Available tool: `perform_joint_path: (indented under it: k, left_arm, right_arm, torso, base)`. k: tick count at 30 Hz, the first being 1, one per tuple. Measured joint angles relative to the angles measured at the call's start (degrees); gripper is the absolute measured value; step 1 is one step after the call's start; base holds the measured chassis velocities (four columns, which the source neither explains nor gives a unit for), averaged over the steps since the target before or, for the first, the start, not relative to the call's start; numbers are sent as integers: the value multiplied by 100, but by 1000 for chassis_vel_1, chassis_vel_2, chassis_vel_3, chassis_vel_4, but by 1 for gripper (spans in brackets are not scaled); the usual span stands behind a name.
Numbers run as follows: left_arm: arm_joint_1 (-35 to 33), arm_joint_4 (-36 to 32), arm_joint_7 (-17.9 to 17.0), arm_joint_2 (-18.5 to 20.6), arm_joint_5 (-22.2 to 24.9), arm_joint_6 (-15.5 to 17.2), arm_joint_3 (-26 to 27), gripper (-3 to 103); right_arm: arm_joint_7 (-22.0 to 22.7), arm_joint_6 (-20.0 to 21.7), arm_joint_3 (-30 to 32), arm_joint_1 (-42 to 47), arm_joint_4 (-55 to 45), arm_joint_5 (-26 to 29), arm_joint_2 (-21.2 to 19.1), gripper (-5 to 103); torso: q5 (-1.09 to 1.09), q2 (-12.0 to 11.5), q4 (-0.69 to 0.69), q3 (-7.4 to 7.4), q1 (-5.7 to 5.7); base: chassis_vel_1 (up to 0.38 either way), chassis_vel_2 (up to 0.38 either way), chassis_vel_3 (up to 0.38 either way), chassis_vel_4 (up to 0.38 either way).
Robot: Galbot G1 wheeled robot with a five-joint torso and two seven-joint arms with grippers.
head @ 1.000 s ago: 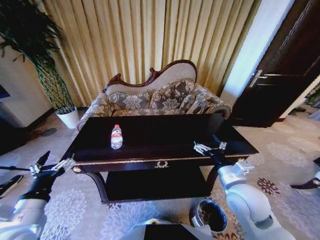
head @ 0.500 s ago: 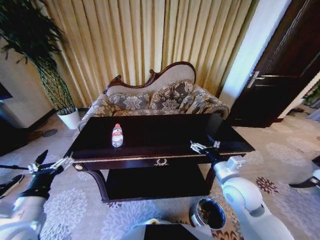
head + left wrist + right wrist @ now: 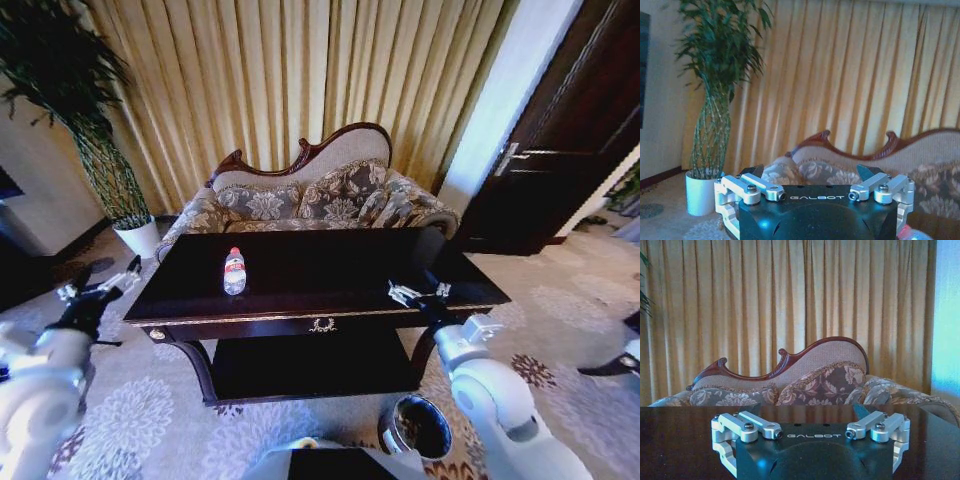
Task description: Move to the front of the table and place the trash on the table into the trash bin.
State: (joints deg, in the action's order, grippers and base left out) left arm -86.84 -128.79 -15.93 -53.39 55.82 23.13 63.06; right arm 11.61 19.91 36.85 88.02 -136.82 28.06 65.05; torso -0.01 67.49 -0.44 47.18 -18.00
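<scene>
Since half a second ago the left arm has swung forward at about the same height: the left gripper (image 3: 98,291), which was beside the desk's front left corner, now sits beside the desk's left end and a little apart from it. The right gripper (image 3: 420,293) has barely shifted and hovers over the front right part of the desk (image 3: 330,275). The bottle has stayed where it was.

The left gripper's fingers (image 3: 751,172) are spread wide with nothing between them; its wrist view looks past them to a potted plant (image 3: 715,90) in a white pot, gold curtains (image 3: 840,75) and the carved back of a patterned sofa (image 3: 865,155). The right gripper's fingers (image 3: 867,412) are also spread wide and hold nothing; beyond them in its wrist view lie the glossy dark desk top (image 3: 680,435) and the sofa (image 3: 805,380).

The clear plastic bottle (image 3: 234,272) with a red cap and red label stands upright on the left half of the desk, well apart from both grippers. The desk is dark and glossy, with gold trim, a gold wreath emblem (image 3: 322,325) at the middle of its front edge and a lower shelf. The trash bin (image 3: 416,427), dark with a pale metallic rim, stands on the patterned carpet (image 3: 150,420) in front of the desk's right end, beside the right arm. A dark door (image 3: 570,130) stands at the right.
</scene>
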Motion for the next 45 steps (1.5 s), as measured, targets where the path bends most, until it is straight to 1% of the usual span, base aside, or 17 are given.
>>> perform_joint_path:
  k: [1,4,5,10,11,13,14,16,18,19,21,23,24,30,35,41,45]
  left_arm:
    - [234,183,5,216,44,77,-155,100]
    - [403,277,43,353,88,133,-275,100]
    - [670,360,104,534,162,222,-502,100]
    - [1029,313,-56,697,193,505,-961,100]
    - [1221,195,-331,719,200,725,-1262,100]
    - [1402,83,-678,719,202,857,-1621,100]
    - [1402,83,-678,719,202,857,-1621,100]
    - [1686,-9,-1166,699,193,924,-2231,100]
    - [1898,-21,-1455,681,151,962,-2645,100]
    - [1898,-21,-1455,681,151,962,-2645,100]
    - [2127,-36,-1906,669,84,1012,-3197,100]
    - [2154,-38,-1974,670,75,1016,-3273,100]
    - [2230,-20,-2112,672,40,1018,-3490,100]
    - [2535,344,-2221,590,-89,960,-3859,100]
    - [2523,491,-2292,496,-89,924,-3982,100]
    - [2570,755,-2141,364,-199,828,-4109,100]
    - [2765,921,-2087,233,-308,803,-4394,100]
  right_arm:
    - [25,-1,4,2,-3,-42,17,100]
    - [43,-1,5,3,-3,-72,37,100]
    - [57,-2,6,-3,18,-129,83,100]
    - [69,-3,5,-4,65,-205,177,100]
    - [77,-5,6,3,75,-224,218,100]
    - [87,-6,29,16,91,-241,241,100]
    - [87,-6,29,16,91,-241,241,100]
    - [103,-10,85,24,107,-243,239,100]
    - [108,-14,109,13,122,-243,231,100]
    - [108,-14,109,13,122,-243,231,100]
    - [114,-27,119,-30,175,-241,228,100]
    - [114,-31,118,-40,192,-241,233,100]
    - [115,-67,100,-57,247,-246,251,100]
    - [114,-161,40,-94,393,-313,318,100]
    - [113,-174,33,-167,406,-307,300,100]
    - [113,-176,73,-172,401,-288,273,100]
    - [113,-178,99,-192,390,-267,248,100]
  torso:
    - [0,0,0,0,0]
    - [1,0,1,0,0]
    - [1,0,1,0,0]
    - [1,0,1,0,0]
    - [2,0,1,0,0]
    - [2,0,1,0,0]
    - [2,0,1,0,0]
    - [2,0,1,0,0]
    - [2,0,0,0,0]
    - [2,0,0,0,0]
    - [2,-1,0,0,0]
    - [2,-1,0,0,0]
    - [2,0,1,0,0]
    - [1,-1,0,0,0]
    - [1,0,2,0,0]
    - [2,0,2,-1,0]
    - [2,0,1,0,0]
  base:
    - [0,0,0,0]
    - [0,0,0,0]
    - [0,0,0,0]
    - [0,0,0,0]
    - [0,0,0,0]
    - [0,0,0,0]
    - [0,0,0,0]
    - [0,0,0,0]
    - [0,0,0,0]
    - [0,0,0,0]
    - [0,0,0,0]
    - [0,0,0,0]
    - [0,0,0,0]
    - [0,0,0,0]
    - [0,0,0,0]
    - [0,0,0,0]
    - [0,0,0,0]
